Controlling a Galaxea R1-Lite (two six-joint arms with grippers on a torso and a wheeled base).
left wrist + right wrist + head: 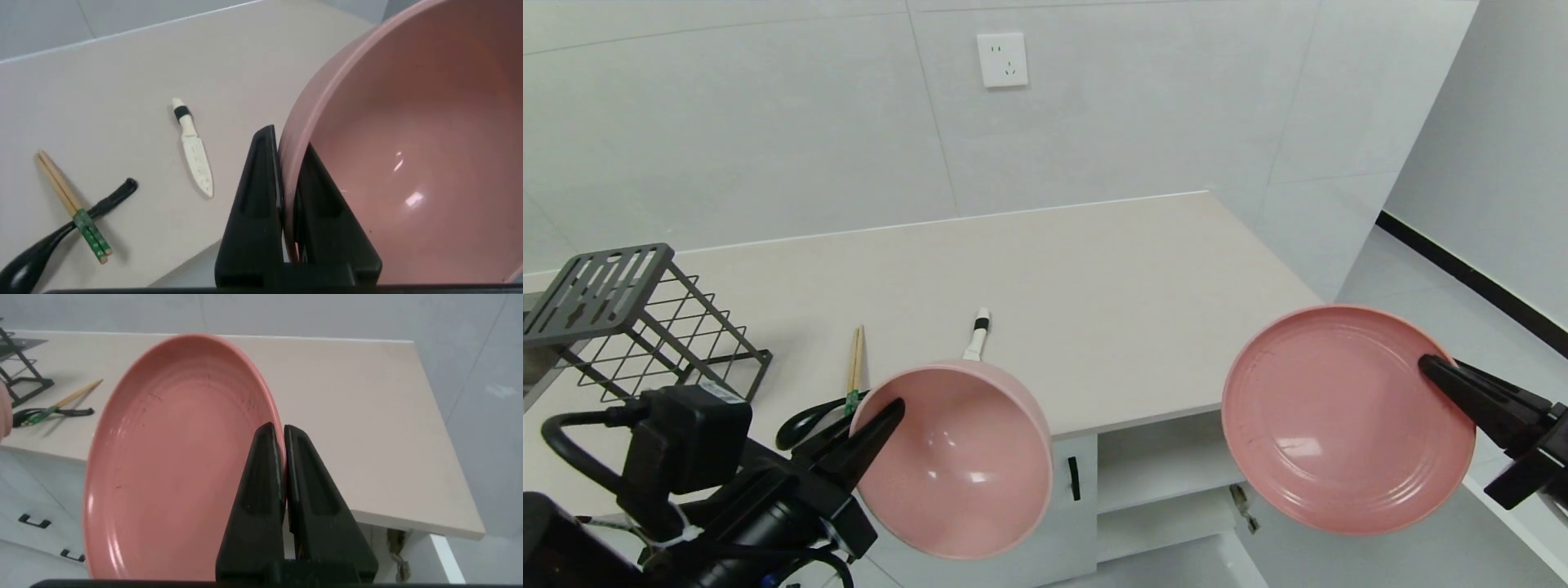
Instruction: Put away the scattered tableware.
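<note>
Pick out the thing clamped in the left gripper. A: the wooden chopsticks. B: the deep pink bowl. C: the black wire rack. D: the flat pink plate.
B: the left gripper is shut on the rim of the deep pink round bowl, while the flat pink round plate sits in the right gripper and the wooden chopsticks lie on the beige countertop.

There are one bowl, one plate, one knife, one spoon, two chopsticks, one rack.
</note>
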